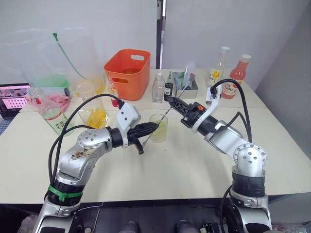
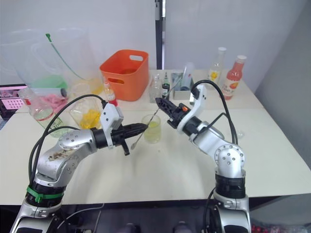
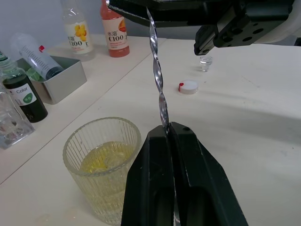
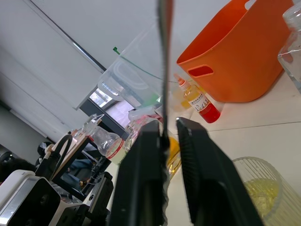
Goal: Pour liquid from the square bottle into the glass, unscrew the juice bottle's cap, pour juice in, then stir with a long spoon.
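Note:
The ribbed clear glass (image 1: 159, 127) stands mid-table, holding pale yellow liquid. My left gripper (image 1: 154, 127) is beside it, shut on the twisted shaft of the long spoon (image 3: 159, 84), which slants up over the table to my right gripper (image 1: 171, 102). That gripper's fingers (image 4: 146, 155) straddle the spoon's upper end with a visible gap, so it is open. The square bottle (image 1: 95, 116) with yellow liquid sits to the left of the glass. Further left stands the juice bottle (image 1: 54, 116). Its white cap (image 3: 188, 86) lies on the table near my right arm.
An orange basket (image 1: 129, 73) stands at the back. A metal tin (image 1: 187, 86), a dark green bottle (image 1: 168, 87) and a slim clear bottle (image 1: 158, 88) crowd behind the glass. Yellow-labelled (image 1: 218, 68) and pink (image 1: 235, 77) bottles sit back right. Large clear pitchers (image 1: 53, 58) fill the back left.

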Action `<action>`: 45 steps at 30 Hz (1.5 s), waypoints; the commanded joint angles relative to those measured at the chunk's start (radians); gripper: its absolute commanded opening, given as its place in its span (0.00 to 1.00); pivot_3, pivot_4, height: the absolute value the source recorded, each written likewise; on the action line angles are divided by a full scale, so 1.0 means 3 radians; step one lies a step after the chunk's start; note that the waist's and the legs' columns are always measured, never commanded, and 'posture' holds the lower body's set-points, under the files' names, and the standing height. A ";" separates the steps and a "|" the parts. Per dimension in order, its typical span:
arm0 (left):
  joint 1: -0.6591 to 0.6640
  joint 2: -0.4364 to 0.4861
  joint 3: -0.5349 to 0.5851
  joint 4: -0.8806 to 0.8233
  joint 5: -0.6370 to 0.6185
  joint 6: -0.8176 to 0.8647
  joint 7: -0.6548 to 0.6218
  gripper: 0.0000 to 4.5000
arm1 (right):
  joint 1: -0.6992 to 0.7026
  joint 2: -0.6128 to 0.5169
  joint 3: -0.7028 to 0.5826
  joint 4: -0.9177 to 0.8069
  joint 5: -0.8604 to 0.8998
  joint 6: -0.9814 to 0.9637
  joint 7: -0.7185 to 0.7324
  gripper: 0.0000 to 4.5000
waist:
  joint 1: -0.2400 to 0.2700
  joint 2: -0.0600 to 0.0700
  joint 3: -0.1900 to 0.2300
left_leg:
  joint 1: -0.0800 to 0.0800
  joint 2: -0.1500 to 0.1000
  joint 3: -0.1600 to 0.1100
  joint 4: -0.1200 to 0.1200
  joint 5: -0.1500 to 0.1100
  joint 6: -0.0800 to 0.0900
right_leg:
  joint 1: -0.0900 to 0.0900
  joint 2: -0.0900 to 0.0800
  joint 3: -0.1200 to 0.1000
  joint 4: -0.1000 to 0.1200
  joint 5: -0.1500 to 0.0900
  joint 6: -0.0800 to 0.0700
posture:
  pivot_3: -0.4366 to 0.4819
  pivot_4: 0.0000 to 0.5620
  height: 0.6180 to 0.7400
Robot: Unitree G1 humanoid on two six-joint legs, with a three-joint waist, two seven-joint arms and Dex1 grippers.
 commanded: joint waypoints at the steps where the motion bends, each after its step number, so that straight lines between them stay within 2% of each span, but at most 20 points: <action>1: -0.0001 -0.0006 0.0018 -0.0130 -0.0038 -0.0007 0.0019 0.00 | -0.0036 0.0014 -0.0044 -0.0105 0.0029 -0.0064 0.0044 0.01 | 0.0001 0.0000 0.0000 | 0.0000 0.0000 0.0000 0.0000 0.0000 0.0000 | 0.0000 0.0000 0.0000 0.0000 0.0000 0.0000 | 0.48 0.27 1.00; 9: -0.0013 -0.0063 0.0107 -0.0107 -0.0148 0.0089 0.0069 0.00 | -0.0048 -0.0006 -0.0064 -0.0116 0.0003 -0.0082 0.0064 0.01 | 0.0001 0.0000 0.0000 | 0.0000 0.0000 0.0000 0.0000 0.0000 0.0000 | 0.0000 0.0000 0.0000 0.0000 0.0000 0.0000 | 0.48 0.27 1.00; 14: 0.0011 -0.0030 0.0290 -0.0192 -0.0380 0.0204 0.0033 0.35 | -0.0109 -0.0034 -0.0100 -0.0098 0.0030 -0.0079 0.0081 0.00 | -0.0004 0.0000 0.0000 | 0.0000 0.0000 0.0000 0.0000 0.0000 0.0000 | 0.0000 0.0000 0.0000 0.0000 0.0000 0.0000 | 0.48 0.27 1.00; 17: 0.0182 0.0200 0.0772 -0.0303 -0.0755 0.0291 -0.0122 0.58 | -0.0280 -0.0111 -0.0159 -0.0004 0.0055 -0.0084 0.0190 0.00 | -0.0032 0.0001 0.0001 | 0.0000 0.0002 0.0002 -0.0001 0.0000 0.0000 | -0.0005 0.0000 0.0002 0.0001 0.0000 0.0000 | 0.48 0.27 1.00; 22: 0.0485 0.0554 0.1235 -0.0289 -0.0964 0.0293 -0.0232 0.97 | -0.0762 -0.0357 -0.0184 0.0256 -0.0051 -0.0051 0.0455 0.00 | -0.0031 0.0002 0.0001 | 0.0002 0.0003 0.0002 -0.0003 0.0000 0.0000 | -0.0002 0.0002 0.0002 0.0000 0.0000 0.0000 | 0.48 0.27 1.00; 23: 0.0556 0.0602 0.1312 -0.0286 -0.0986 0.0279 -0.0243 1.00 | -0.0894 -0.0423 -0.0177 0.0344 -0.0100 -0.0049 0.0529 0.00 | -0.0027 0.0003 0.0002 | 0.0002 0.0002 0.0003 -0.0003 0.0000 0.0000 | -0.0002 0.0001 0.0002 -0.0001 0.0000 0.0000 | 0.48 0.27 1.00; 27: 0.0834 0.0707 0.1470 -0.0302 -0.0965 0.0171 -0.0239 1.00 | -0.1365 -0.0712 -0.0005 0.0717 -0.0515 -0.0102 0.0947 0.00 | -0.0002 0.0004 0.0002 | 0.0002 0.0002 0.0006 -0.0004 0.0000 0.0000 | -0.0004 0.0001 0.0003 -0.0003 0.0000 0.0000 | 0.48 0.27 1.00; 32: 0.1128 0.0634 0.1519 -0.0439 -0.1007 0.0135 -0.0133 1.00 | -0.1692 -0.0927 0.0366 0.1100 -0.1194 -0.0322 0.1569 0.00 | 0.0004 0.0003 0.0002 | 0.0001 0.0002 0.0008 -0.0004 0.0000 0.0000 | -0.0001 -0.0002 0.0003 -0.0006 0.0000 0.0000 | 0.48 0.27 1.00; 36: 0.1312 0.0529 0.1501 -0.0609 -0.1028 0.0125 -0.0006 1.00 | -0.1652 -0.0894 0.0580 0.1212 -0.1537 -0.0423 0.1872 0.00 | 0.0002 0.0003 0.0002 | 0.0000 0.0002 0.0007 -0.0004 0.0000 0.0000 | -0.0004 -0.0001 0.0003 -0.0005 0.0000 -0.0001 | 0.48 0.27 1.00; 45: 0.1414 0.0527 0.1358 -0.0718 -0.0844 0.0012 0.0160 1.00 | -0.1369 -0.0813 0.1000 0.1150 -0.2291 -0.0748 0.2223 0.00 | 0.0004 0.0003 0.0002 | -0.0002 0.0002 0.0006 -0.0004 0.0000 0.0000 | -0.0006 -0.0002 0.0003 -0.0004 0.0001 -0.0002 | 0.48 0.27 1.00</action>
